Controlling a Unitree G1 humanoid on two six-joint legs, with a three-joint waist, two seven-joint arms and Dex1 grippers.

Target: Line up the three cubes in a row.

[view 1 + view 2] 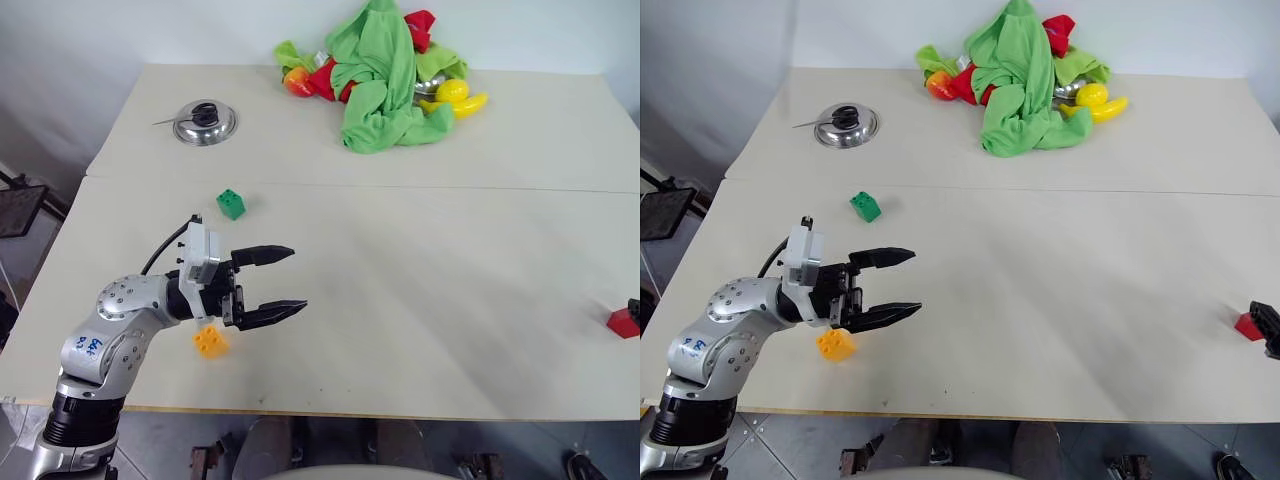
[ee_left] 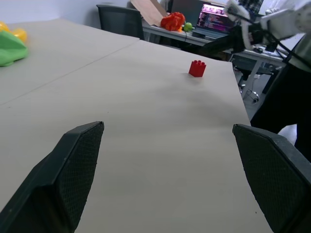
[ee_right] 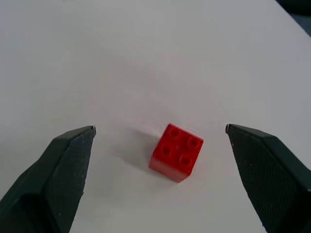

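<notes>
The green cube (image 1: 231,204) sits on the table's left half. The orange-yellow cube (image 1: 210,341) lies near the front edge, just below my left gripper (image 1: 297,279). That gripper is open and empty, pointing sideways toward the right across the table. The red cube (image 1: 1247,326) rests alone at the far right edge, well away from the other two. In the right wrist view the red cube (image 3: 176,153) lies studs up on the table, between and below the spread fingers of my right gripper (image 3: 160,128), which touch nothing. The left wrist view looks across at the red cube (image 2: 197,68).
A round metal lid (image 1: 205,122) with a black knob lies at the back left. A pile of green and red cloth (image 1: 380,75) with yellow toy fruit (image 1: 455,95) sits at the back centre. A seam (image 1: 400,187) runs across between two joined tabletops.
</notes>
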